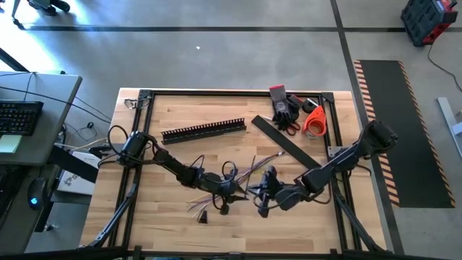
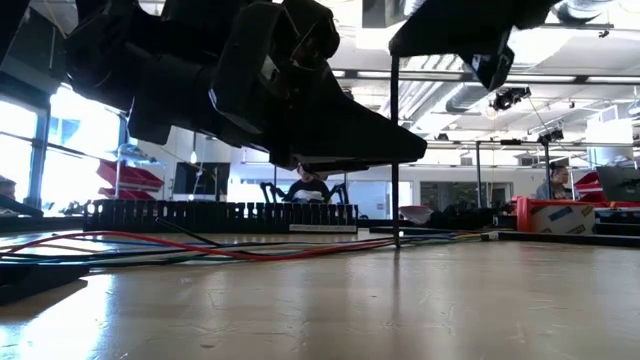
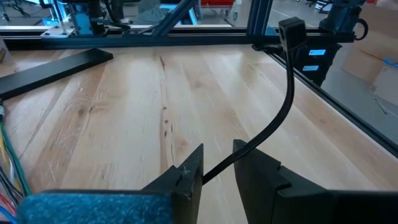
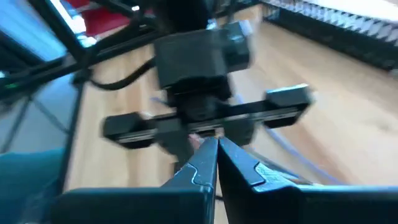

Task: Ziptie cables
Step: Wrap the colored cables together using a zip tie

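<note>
The cables (image 1: 242, 172) lie splayed on the table's middle, dark with coloured strands. They also show flat on the wood in the low view (image 2: 200, 247) and at the edge of the left wrist view (image 3: 7, 168). My left gripper (image 1: 232, 191) hovers over their near side, part open around a black zip tie (image 3: 283, 106). My right gripper (image 1: 263, 199) is just to its right, fingers shut (image 4: 216, 146) and pointing at the left gripper. The picture is blurred, so I cannot tell whether it touches anything. My left gripper has the zip tie's strap (image 3: 214, 169) loosely between its two fingers, at the tail end. The strap runs forward out of the fingers along them, curves upward clear of the table, and ends in its square head (image 3: 291, 30).
A long black slotted rail (image 1: 204, 131) lies at the back left and a flat black strip (image 1: 285, 141) at the back right. Gloves (image 1: 284, 107), scissors and an orange tape roll (image 1: 315, 121) sit in the far right corner. Small dark pieces (image 1: 203, 217) lie near the front.
</note>
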{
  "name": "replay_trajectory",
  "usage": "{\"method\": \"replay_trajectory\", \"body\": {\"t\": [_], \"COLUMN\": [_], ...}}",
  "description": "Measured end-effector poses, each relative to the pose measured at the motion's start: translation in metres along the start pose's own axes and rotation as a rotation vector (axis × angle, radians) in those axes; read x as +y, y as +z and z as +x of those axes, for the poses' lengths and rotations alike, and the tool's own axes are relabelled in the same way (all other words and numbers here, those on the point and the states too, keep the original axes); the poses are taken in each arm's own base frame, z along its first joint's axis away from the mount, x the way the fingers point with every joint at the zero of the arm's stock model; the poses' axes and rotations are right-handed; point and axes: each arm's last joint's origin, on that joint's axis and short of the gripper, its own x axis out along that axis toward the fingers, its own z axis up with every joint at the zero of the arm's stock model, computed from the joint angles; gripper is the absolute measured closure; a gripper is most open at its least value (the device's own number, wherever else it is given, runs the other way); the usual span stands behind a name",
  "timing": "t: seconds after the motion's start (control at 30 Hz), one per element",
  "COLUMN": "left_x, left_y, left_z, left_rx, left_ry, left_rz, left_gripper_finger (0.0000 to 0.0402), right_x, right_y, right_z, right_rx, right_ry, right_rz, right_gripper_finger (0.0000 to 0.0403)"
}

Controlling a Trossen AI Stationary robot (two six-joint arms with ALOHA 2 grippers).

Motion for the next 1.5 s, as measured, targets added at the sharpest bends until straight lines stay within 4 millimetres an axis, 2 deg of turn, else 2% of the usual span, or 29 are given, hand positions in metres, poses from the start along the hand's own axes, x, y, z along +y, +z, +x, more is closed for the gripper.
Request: {"method": "replay_trajectory", "body": {"t": [0.23, 0.5, 0.87, 1.27, 1.5], "left_x": [0.001, 0.001, 0.001, -0.003, -0.002], "left_y": [0.000, -0.001, -0.001, 0.004, 0.005], "left_z": [0.000, 0.000, 0.000, 0.000, 0.000], "left_rx": [-0.001, 0.006, 0.006, -0.035, -0.044], "left_ry": [0.026, 0.026, 0.027, -0.135, -0.136], "left_rz": [0.000, 0.001, 0.001, 0.023, 0.001], "left_gripper_finger": [0.0339, 0.0339, 0.0339, 0.0339, 0.0330], "right_x": [0.000, 0.005, 0.003, 0.001, 0.001], "right_y": [-0.007, 0.002, -0.005, -0.008, -0.009], "right_z": [0.012, 0.010, 0.010, 0.011, 0.011], "right_rx": [0.058, -0.019, 0.066, 0.060, 0.064], "right_ry": [0.066, 0.105, 0.124, 0.072, 0.063], "right_rz": [0.009, -0.011, -0.001, -0.036, -0.046], "right_gripper_finger": [0.0403, 0.0403, 0.0403, 0.0403, 0.0403]}}
